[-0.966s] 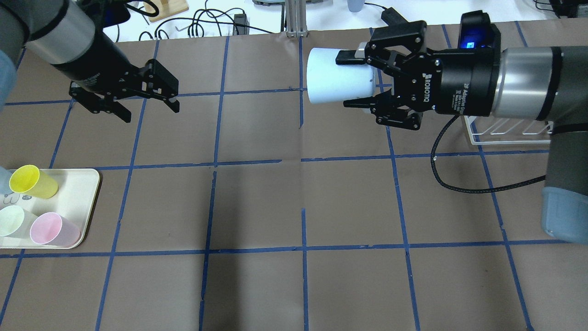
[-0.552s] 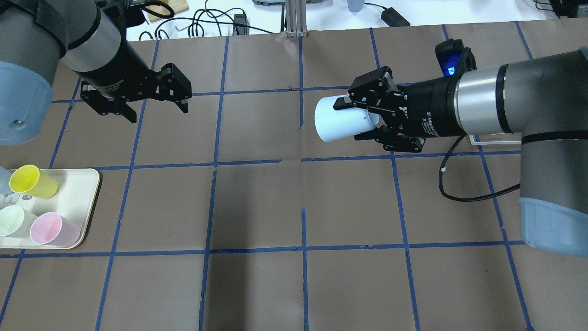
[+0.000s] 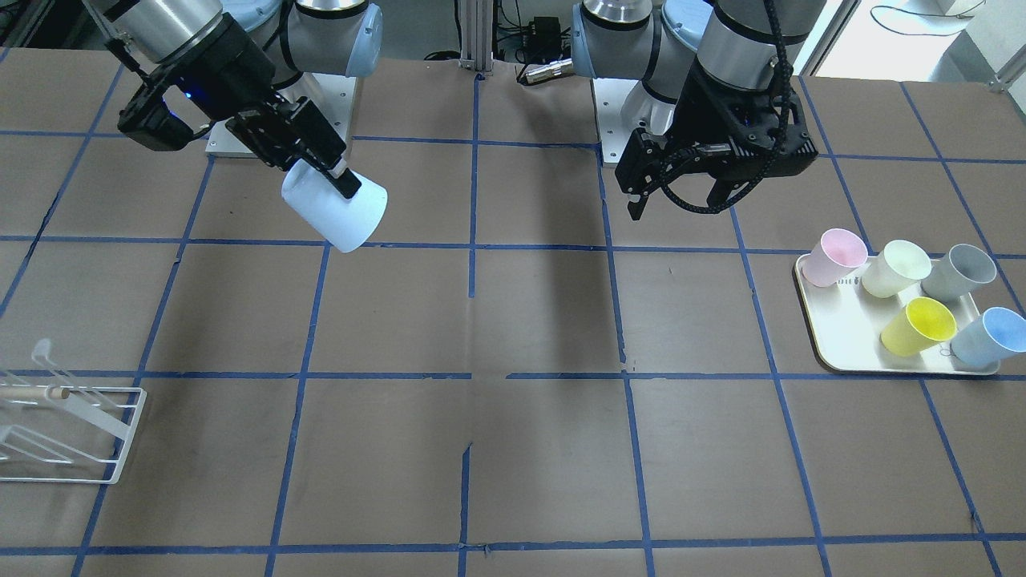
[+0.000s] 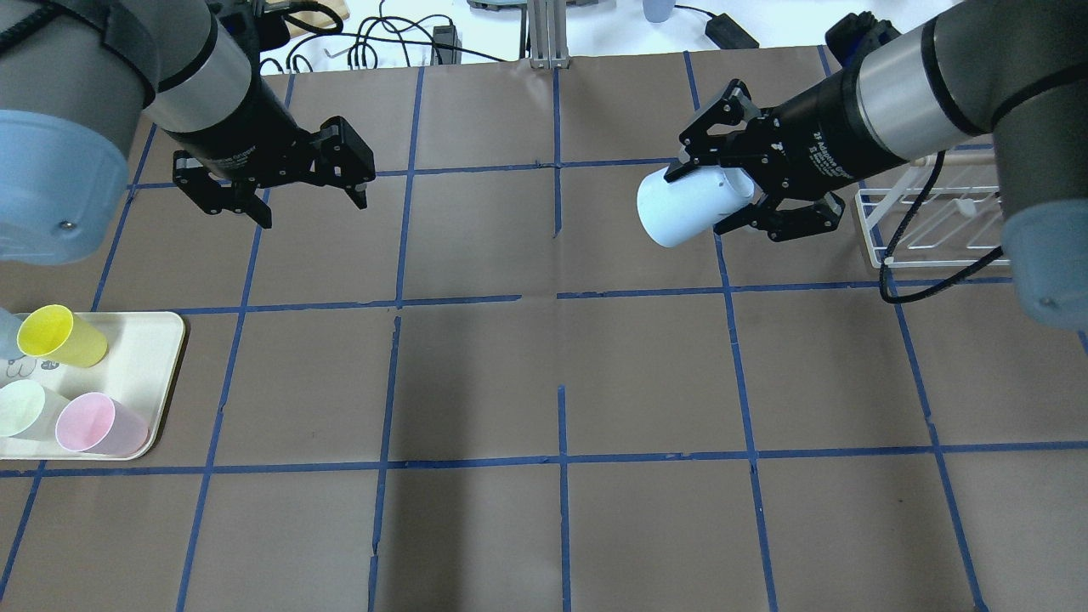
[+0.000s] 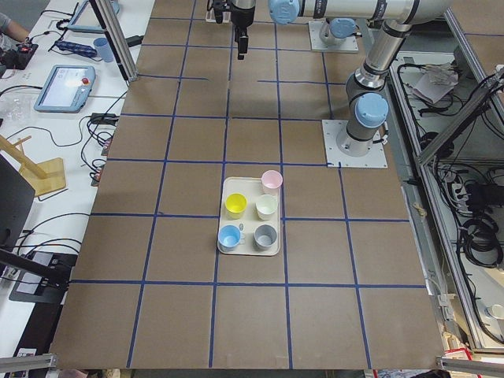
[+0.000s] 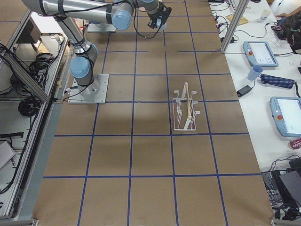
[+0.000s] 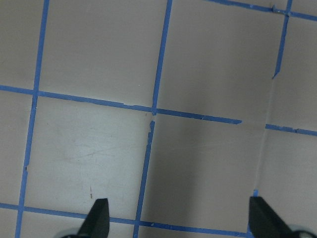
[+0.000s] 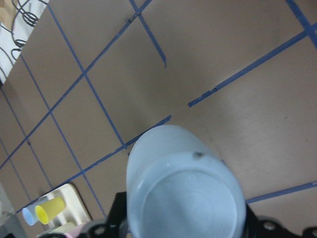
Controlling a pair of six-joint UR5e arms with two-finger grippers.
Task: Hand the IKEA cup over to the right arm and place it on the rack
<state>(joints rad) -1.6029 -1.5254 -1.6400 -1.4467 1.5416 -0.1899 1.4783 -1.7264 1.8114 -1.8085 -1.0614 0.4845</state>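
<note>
IKEA cup [image 4: 680,211] | in right gripper [image 4: 705,197] jaws | airborne, clear of rack [image 4: 935,225]

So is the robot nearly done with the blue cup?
About halfway. Done: the pick-up, since the right end effector grips the IKEA cup and the left end effector is open with nothing in it. In hand: the cup hangs tilted above the table. Left: setting it on the rack.
</note>
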